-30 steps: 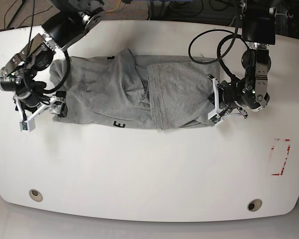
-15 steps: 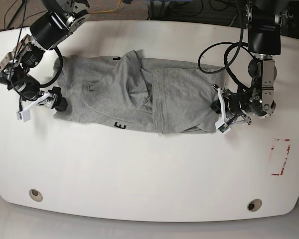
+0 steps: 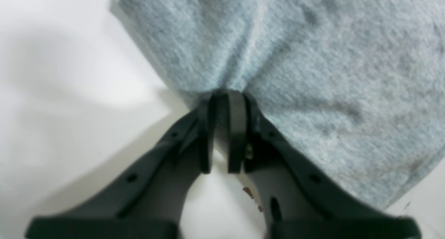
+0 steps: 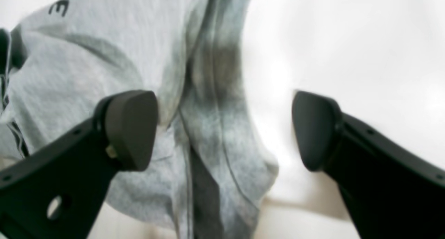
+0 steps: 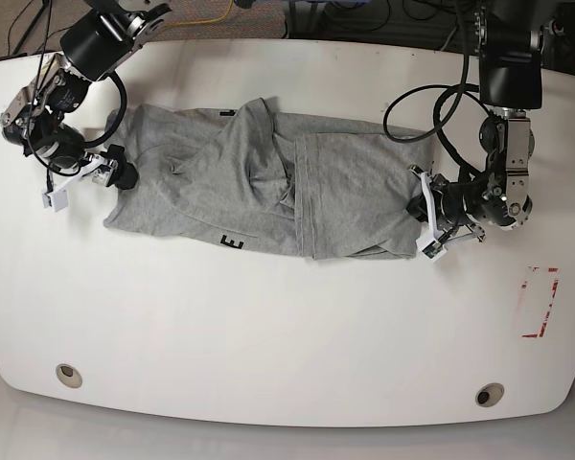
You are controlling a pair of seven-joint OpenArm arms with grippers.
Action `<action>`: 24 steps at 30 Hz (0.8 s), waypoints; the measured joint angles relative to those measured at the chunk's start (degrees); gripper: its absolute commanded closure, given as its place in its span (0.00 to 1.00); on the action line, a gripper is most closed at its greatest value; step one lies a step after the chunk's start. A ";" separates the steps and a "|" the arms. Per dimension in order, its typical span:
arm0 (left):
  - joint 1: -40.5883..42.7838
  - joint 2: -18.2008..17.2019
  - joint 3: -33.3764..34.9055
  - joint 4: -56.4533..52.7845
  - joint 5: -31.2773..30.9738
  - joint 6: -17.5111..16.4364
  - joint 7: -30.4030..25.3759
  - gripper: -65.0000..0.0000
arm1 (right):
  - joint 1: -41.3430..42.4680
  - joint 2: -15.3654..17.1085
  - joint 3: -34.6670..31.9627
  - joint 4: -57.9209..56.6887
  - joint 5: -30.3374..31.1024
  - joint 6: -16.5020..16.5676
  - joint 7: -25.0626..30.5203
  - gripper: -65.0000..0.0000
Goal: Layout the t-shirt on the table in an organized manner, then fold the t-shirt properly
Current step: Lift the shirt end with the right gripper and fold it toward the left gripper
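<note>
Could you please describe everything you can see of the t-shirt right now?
The t-shirt is heather-grey knit cotton, lying crumpled and partly folded over itself across the white table, a black letter E showing at its near edge. The left hand pinches one end shut; the right hand stands open at the other end.

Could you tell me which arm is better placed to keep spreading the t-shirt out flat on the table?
The left. Its end effector is already shut on the t-shirt's edge, so it can pull at once. The right end effector stands open with bunched fabric between its fingers, gripping nothing.
</note>
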 measured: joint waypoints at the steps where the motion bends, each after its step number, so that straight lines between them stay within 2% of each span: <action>1: 0.00 -0.02 0.00 0.00 0.02 0.00 0.00 0.91 | -0.11 -0.13 0.00 0.00 0.09 0.00 0.26 0.10; 16: 0.04 0.00 -0.02 0.00 0.07 0.02 -0.02 0.91 | -0.33 -5.14 -3.65 0.66 2.12 0.22 1.95 0.10; 21: 0.79 -0.04 -0.09 0.22 0.04 0.22 -0.92 0.91 | -0.37 -5.75 -3.67 0.72 2.34 0.59 2.54 0.11; 24: 0.96 -0.04 -0.17 0.24 0.04 0.24 -1.31 0.91 | -0.35 -5.75 -3.67 0.72 2.32 0.59 2.32 0.17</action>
